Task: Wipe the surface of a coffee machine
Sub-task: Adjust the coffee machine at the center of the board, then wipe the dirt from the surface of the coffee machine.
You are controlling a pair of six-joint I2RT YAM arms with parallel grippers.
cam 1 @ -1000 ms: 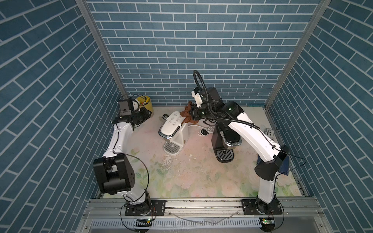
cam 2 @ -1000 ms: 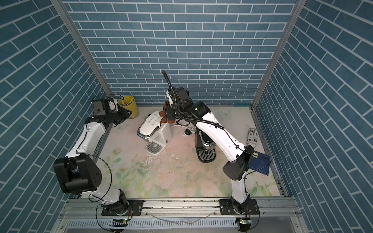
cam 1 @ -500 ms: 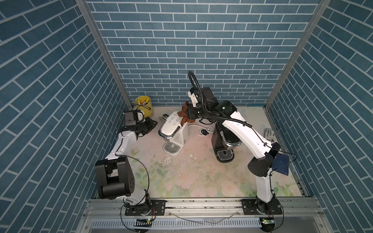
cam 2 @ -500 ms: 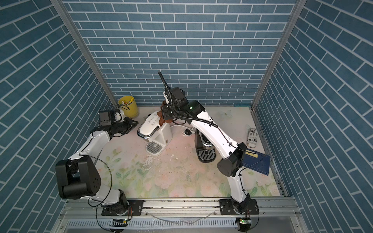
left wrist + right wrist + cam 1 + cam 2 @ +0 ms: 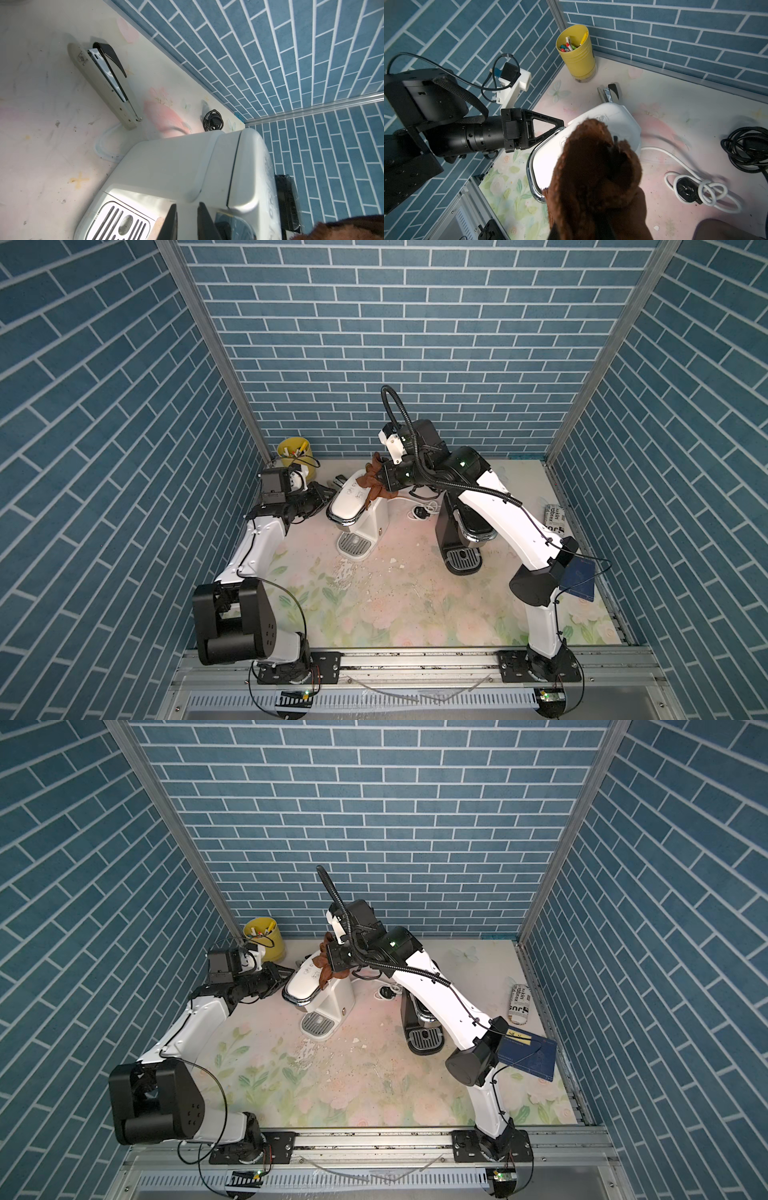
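Task thing: the white coffee machine (image 5: 349, 506) stands just left of centre in both top views, with its drip tray toward the lower edge of the frame.
Cloth: the brown cloth (image 5: 373, 486) lies on the upper-right part of the machine's white top and trails down its right side.
Right claw: the right gripper (image 5: 383, 484) is clamped on the cloth. In the right wrist view its fingers are buried in the folds.
Left claw: the left gripper (image 5: 187, 207) has its jaws narrow, with a slim gap showing between them. Its tips meet the chrome rim (image 5: 530, 166) on the machine's left side. The angle is poor, so I cannot tell whether they pinch the rim or only press on it.
Done so far: the cloth is in contact with the top, and the machine looks braced from the left.
Left to do: scribbled pen marks (image 5: 563, 141) show on the bare top left of the cloth, so I judge most of the wipe is still ahead. The front and sides look unreached.
Change, left arm: a second ago it sat in the upper left, in front of the yellow cup (image 5: 293, 451). Now the cup is in plain view and the arm has swung down-right to the machine.
Change, cloth: it is in nearly the same spot, shifted slightly toward the lower left.
Bystander: the black coffee machine (image 5: 444, 526) stands right of centre under the right arm.
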